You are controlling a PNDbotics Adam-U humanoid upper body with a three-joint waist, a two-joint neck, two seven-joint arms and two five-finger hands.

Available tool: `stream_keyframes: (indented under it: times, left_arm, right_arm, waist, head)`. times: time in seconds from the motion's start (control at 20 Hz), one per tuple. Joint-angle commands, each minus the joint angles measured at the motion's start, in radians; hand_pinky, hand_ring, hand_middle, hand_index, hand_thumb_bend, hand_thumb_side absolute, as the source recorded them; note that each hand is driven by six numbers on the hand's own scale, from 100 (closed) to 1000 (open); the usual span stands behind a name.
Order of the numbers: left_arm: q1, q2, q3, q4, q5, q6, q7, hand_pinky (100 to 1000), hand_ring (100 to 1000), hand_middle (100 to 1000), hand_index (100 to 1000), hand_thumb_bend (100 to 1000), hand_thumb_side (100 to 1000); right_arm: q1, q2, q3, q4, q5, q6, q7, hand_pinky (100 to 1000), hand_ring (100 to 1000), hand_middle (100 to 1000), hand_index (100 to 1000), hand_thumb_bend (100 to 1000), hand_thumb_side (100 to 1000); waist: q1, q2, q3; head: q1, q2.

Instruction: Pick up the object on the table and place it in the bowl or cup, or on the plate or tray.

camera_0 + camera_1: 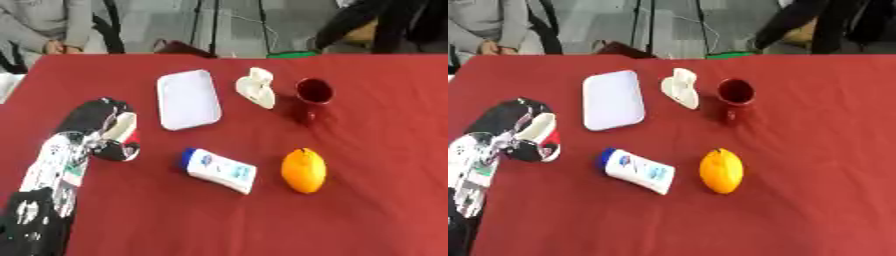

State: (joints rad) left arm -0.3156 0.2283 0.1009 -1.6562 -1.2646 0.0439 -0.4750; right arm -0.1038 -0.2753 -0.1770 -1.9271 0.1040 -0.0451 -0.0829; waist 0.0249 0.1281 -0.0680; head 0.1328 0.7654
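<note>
- Red tablecloth [376,210] carries an orange [304,171] and a white tube [220,170], side by side, near the tray [187,98] and dark cup [313,96].
- Left hand [109,131] hovers left of the tube, fingers seemingly curled, holding a red and white cup.

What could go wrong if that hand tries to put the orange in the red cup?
The orange looks wider than the mouth of the red cup, so it may not fit and could roll off. The left hand comes from the left side of the white bottle, which lies between them, so reaching across might knock it. The cream object sits close beside the cup and could get bumped.
</note>
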Motion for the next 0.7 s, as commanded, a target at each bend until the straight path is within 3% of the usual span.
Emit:
stream_keyframes:
  times: [0.05, 0.25, 0.4, 0.7]
  left_arm:
    - [-0.072, 0.023, -0.009, -0.032, 0.042, -0.006, -0.007, 405, 472, 575, 825, 430, 150]
    - [-0.193, 0.036, -0.029, 0.003, 0.097, -0.023, -0.027, 424, 490, 591, 834, 475, 222]
    - [-0.286, 0.051, -0.046, 0.092, 0.135, -0.041, -0.045, 425, 492, 593, 835, 474, 231]
    - [-0.416, 0.094, -0.079, 0.323, 0.099, -0.067, -0.050, 444, 502, 623, 830, 595, 253]
  right_arm:
    - [-0.002, -0.008, 0.000, -0.008, 0.000, -0.001, 0.003, 535, 638, 827, 880, 488, 711]
    - [0.000, -0.006, 0.004, -0.006, -0.002, -0.001, 0.008, 535, 637, 827, 881, 488, 711]
    - [0.000, -0.005, 0.009, -0.004, -0.003, -0.003, 0.013, 535, 637, 827, 881, 487, 711]
    - [-0.003, -0.004, 0.016, -0.004, -0.002, -0.006, 0.021, 535, 636, 825, 881, 486, 711]
  waist:
    - [-0.003, -0.015, -0.003]
    - [-0.004, -0.018, -0.010]
    - [-0.005, -0.019, -0.019]
    - [-0.007, -0.015, -0.051]
  head:
    - [0.003, 0.005]
    - [0.004, 0.005]
    - [0.008, 0.005]
    - [0.023, 0.004]
